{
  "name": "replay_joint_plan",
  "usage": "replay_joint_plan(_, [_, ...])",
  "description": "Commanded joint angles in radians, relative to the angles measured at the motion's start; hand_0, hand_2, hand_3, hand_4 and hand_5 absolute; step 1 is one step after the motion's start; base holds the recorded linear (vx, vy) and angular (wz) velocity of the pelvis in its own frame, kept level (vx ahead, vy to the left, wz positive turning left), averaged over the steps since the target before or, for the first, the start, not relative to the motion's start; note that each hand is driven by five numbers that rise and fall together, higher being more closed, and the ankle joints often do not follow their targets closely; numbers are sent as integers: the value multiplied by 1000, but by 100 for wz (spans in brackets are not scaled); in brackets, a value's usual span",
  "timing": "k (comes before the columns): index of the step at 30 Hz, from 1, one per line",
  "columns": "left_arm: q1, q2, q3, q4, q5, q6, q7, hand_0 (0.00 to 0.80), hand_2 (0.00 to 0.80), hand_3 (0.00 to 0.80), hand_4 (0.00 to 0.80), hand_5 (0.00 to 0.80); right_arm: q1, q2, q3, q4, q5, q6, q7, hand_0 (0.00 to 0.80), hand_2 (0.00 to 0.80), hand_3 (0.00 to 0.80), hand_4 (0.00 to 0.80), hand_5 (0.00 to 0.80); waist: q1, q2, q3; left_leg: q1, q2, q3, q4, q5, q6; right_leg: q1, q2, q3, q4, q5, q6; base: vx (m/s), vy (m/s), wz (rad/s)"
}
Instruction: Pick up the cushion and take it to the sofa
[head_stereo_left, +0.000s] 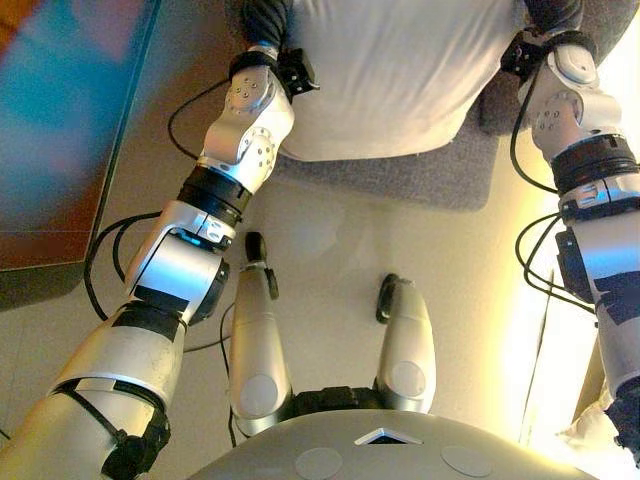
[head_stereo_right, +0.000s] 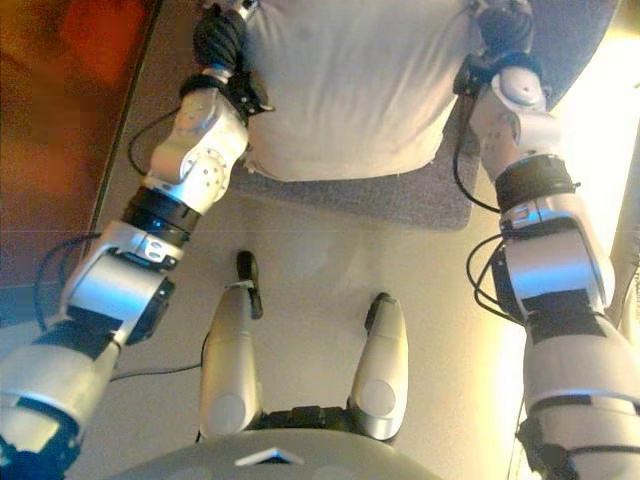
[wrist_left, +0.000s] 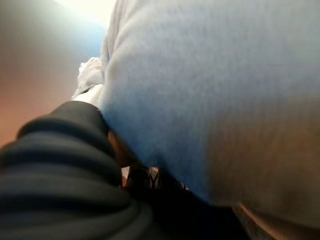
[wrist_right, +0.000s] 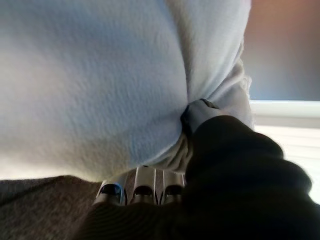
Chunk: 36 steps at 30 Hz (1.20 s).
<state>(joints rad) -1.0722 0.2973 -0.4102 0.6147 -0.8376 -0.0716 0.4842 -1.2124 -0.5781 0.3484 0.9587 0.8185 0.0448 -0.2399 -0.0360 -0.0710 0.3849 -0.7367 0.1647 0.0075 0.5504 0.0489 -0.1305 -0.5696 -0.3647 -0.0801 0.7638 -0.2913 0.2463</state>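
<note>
**Robot braced a pale cushion between both hands above a grey sofa seat**

The white cushion (head_stereo_left: 395, 70) sat pinned between the robot's two arms, one hand pressed in at each side, a two-sided hold that suited something too wide and too soft for one hand. It lay over the far part of the grey sofa's seat, covering most of it and leaving the seat's near edge bare. Whether the cushion rested on the seat or was lifted clear of it could not be told.

The left hand (wrist_left: 70, 165) was buried at the cushion's left edge. Its wrist view showed only the dark ribbed cover against the fabric, so it could not be told whether its fingers were apart or curled. The right hand (wrist_right: 145, 187) sat at the right edge, its thumb sunk into a deep crease of bunched cloth and its silver fingers tucked beneath the cushion, pinching the fabric between them. That gathered fold probably gave it something firm to hold on a yielding surface.

A dark table (head_stereo_left: 70, 130) stood off the sofa's left side, near the left arm. The sofa appeared under the cushion, so the carry appeared to be over, with the release judged to be at its start.
</note>
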Motion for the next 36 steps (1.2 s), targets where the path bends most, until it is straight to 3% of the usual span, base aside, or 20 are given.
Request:
replay_joint_plan(1, [-151,-61,-58,46,26,22,-35,0,0,0,0,0,-178,31,43,43,-39,0,94,0,0,0,0,0,34,44,-38,16,109,-53,8,-85,-96,-89,1,-11,-129,198,-41,-43,38,4])
replay_joint_plan(7, [-153,-28,-70,110,-9,7,-60,0,0,0,0,0,-196,39,53,129,-55,-11,99,0,0,0,0,0,48,57,-43,23,108,-45,-8,-69,-94,-82,-3,-21,-131,200,-43,-16,36,10])
replay_joint_plan(16, [-135,28,-38,135,43,-47,-8,0,0,0,0,0,-167,28,20,153,-47,-51,40,0,0,0,0,0,50,52,-62,75,110,-24,-59,-52,-93,-33,4,-42,-200,221,-38,-6,7,4])
replay_joint_plan(25, [-54,161,7,137,89,-91,-42,0,0,0,0,0,-87,-69,-22,144,-15,-73,60,0,0,0,0,0,54,50,-101,166,94,3,-130,-40,-79,58,18,-81,-297,237,-45,0,3,1])
replay_joint_plan(31, [82,216,60,94,102,-142,-122,0,0,0,0,0,35,-124,-49,60,-38,-93,59,0,0,0,0,0,56,46,-133,257,77,29,-178,-47,-67,147,25,-105,-374,253,-44,12,25,1])
replay_joint_plan(36, [245,237,95,-27,149,-165,-192,0,0,0,0,0,220,-140,-97,-145,-45,-108,7,0,0,0,0,0,52,34,-163,343,65,59,-235,-43,-57,235,30,-121,-461,285,-38,7,-1,0])
